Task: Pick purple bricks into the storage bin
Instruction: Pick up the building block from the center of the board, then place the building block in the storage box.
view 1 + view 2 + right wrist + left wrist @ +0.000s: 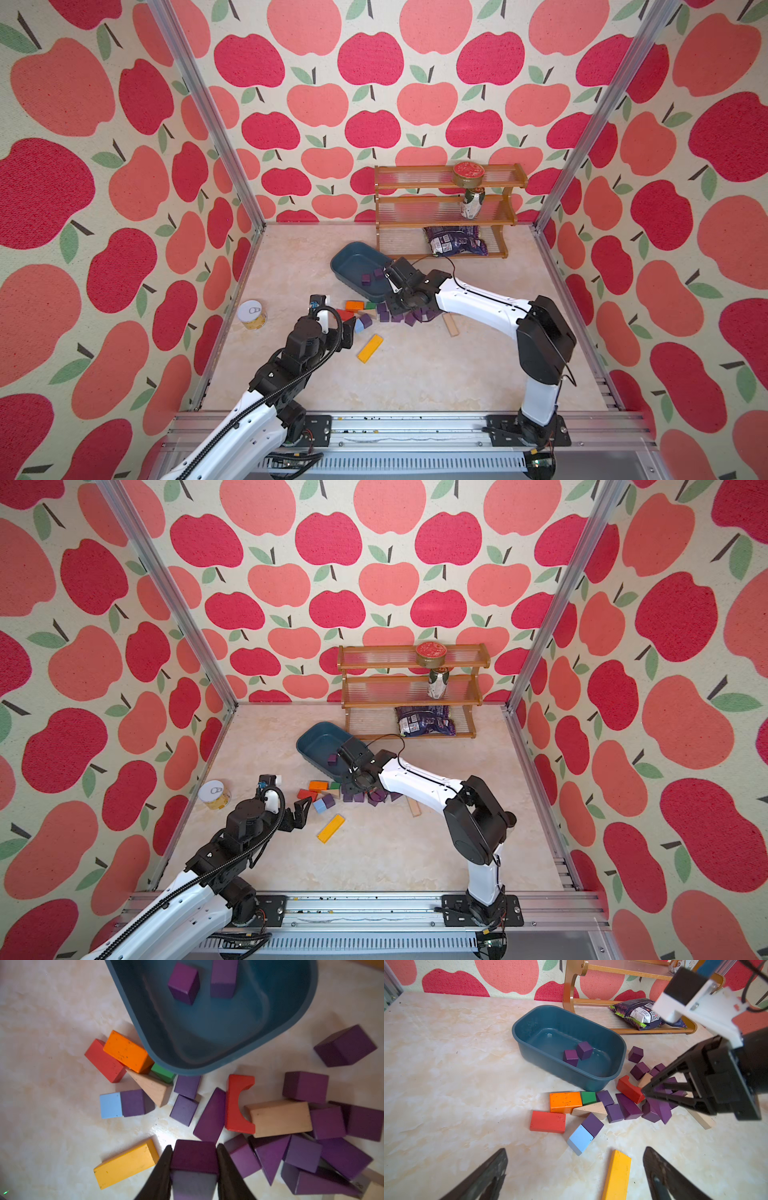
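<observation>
A small dark-purple wooden brick (194,1157) is squeezed between the two black fingers of the right gripper (195,1147). Two flat sides of the brick are pressed, most likely so that it cannot slip or turn. It is lifted clear of the pale marbled table (446,1064).

The dark teal plastic storage bin (560,1073) is set just beside the heap, so it seems only a short trip is needed. Two purple cubes (584,1050) are lying inside it, with a small gap between them. Many loose purple bricks (303,1154) lie on the table near the gripper, and some are leaning on each other.

The left gripper (575,1149) is spread wide with nothing in it. It is held back from the heap, near a long yellow block (617,1174) and a light-blue block (580,1140), probably so the two arms do not bump.

An orange block (127,1051), a red arch block (239,1103) and a plain wooden block (280,1119) are mixed in with the heap. These are not wanted in the bin, so they should not be knocked.
</observation>
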{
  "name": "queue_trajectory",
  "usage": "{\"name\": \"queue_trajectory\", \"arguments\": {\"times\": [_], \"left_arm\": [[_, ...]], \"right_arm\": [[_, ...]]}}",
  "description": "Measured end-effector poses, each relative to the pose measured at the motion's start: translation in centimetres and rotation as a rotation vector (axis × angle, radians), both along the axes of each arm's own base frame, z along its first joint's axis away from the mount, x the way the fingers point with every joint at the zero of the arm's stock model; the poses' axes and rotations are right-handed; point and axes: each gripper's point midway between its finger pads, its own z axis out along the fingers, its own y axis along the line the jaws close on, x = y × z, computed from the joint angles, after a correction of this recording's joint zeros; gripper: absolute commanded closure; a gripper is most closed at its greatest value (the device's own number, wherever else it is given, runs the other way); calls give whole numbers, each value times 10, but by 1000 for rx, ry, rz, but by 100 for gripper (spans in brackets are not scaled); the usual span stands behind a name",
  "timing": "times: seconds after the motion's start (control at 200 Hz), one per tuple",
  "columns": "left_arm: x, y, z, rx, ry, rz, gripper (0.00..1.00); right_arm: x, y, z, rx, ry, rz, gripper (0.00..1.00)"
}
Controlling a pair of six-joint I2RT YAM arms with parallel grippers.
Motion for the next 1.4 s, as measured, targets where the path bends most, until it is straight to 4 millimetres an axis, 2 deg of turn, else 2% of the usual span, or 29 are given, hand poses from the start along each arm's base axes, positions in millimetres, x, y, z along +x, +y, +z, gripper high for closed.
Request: {"name": "queue_trajectory", "arguments": {"times": [0.135, 0.24, 0.31, 0.415, 0.535, 0.66, 0.895, 1.08, 1.145, 1.21, 1.286, 1.401], "left_arm": [[0, 1, 3, -7, -11, 4, 1], [0, 2, 3, -8, -13, 6, 1], [0, 3, 2, -7, -11, 8, 1], [0, 4, 1, -5, -9, 15, 1], [2, 6, 1, -5, -7, 23, 1], [2, 7, 0, -4, -3, 25, 1], [5, 7, -9, 12, 29, 30, 1], [6, 7, -14, 20, 46, 32, 1], [6, 7, -16, 21, 52, 30, 1], [7, 7, -17, 23, 57, 30, 1], [8, 6, -19, 25, 61, 30, 1], [8, 5, -21, 26, 69, 25, 1]], "right_arm": [[35, 7, 33, 52, -65, -15, 74], [65, 14, 44, 79, -96, -30, 75], [83, 16, 41, 85, -98, -39, 76], [106, 18, 26, 76, -87, -55, 76], [123, 21, 9, 59, -71, -57, 76], [130, 26, -3, 52, -56, -47, 75], [140, 34, -12, 54, -59, -32, 75], [145, 32, -28, 30, -48, -27, 70], [146, 32, -34, 20, -45, -25, 61], [146, 32, -38, 14, -42, -20, 57], [146, 32, -40, 10, -44, -13, 46], [146, 33, -39, 12, -48, -4, 42]]}}
